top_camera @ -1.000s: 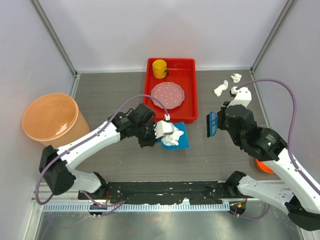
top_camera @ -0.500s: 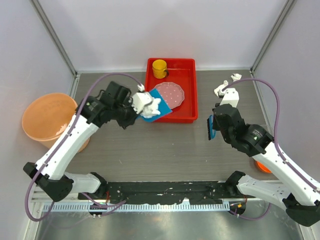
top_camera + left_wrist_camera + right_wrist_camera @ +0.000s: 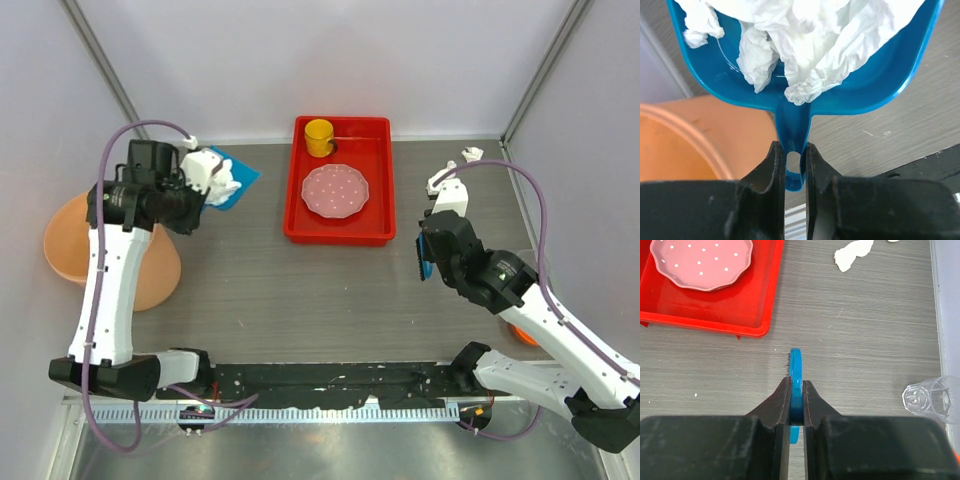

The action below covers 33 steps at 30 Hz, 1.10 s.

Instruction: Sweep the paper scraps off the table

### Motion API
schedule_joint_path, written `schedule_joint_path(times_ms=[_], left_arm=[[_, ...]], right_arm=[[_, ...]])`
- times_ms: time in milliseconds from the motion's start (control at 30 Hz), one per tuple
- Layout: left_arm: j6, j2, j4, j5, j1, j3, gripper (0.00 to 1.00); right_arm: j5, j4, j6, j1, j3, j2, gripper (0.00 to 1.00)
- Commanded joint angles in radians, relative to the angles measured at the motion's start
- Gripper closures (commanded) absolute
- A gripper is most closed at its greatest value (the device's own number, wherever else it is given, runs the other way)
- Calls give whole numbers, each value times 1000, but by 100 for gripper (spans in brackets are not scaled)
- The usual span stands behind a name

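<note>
My left gripper (image 3: 203,183) is shut on the handle of a blue dustpan (image 3: 240,176) and holds it raised at the far left, next to the orange bin (image 3: 100,245). In the left wrist view my left gripper (image 3: 792,150) pinches the dustpan (image 3: 865,85), which holds several crumpled white paper scraps (image 3: 805,45); the bin (image 3: 705,145) lies below. My right gripper (image 3: 430,250) is shut on a blue brush (image 3: 796,365) above the table (image 3: 300,290). Two paper scraps (image 3: 441,180) lie on the table at the far right, one showing in the right wrist view (image 3: 852,255).
A red tray (image 3: 340,234) at the back middle holds a pink dotted plate (image 3: 335,190) and a yellow cup (image 3: 319,135). A clear plastic cup (image 3: 930,400) stands near the right rail. An orange object (image 3: 525,335) shows behind my right arm.
My left arm has lifted the loaded dustpan from in front of the red tray and swung it up and left to the orange bin. My right arm has shifted slightly with the brush.
</note>
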Motion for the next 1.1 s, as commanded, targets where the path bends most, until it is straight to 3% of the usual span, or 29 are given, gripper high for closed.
schedule_joint_path(times_ms=[0, 267, 533, 633, 867, 1067], left_arm=[[72, -37, -77, 9, 148, 60, 100], [208, -57, -132, -73, 467, 133, 100], [411, -71, -154, -73, 841, 75, 100], [487, -101, -111, -111, 933, 45, 100], [704, -258, 223, -398, 938, -205, 100], [914, -312, 518, -527, 938, -362, 100]], right_arm=[[24, 58, -41, 1, 4, 6, 99], [30, 88, -81, -1, -6, 19, 99], [13, 116, -108, -12, -34, 30, 99], [6, 128, -122, -19, -33, 36, 99], [-28, 161, -136, -28, -19, 83, 99], [-50, 167, -138, -30, 9, 106, 99]])
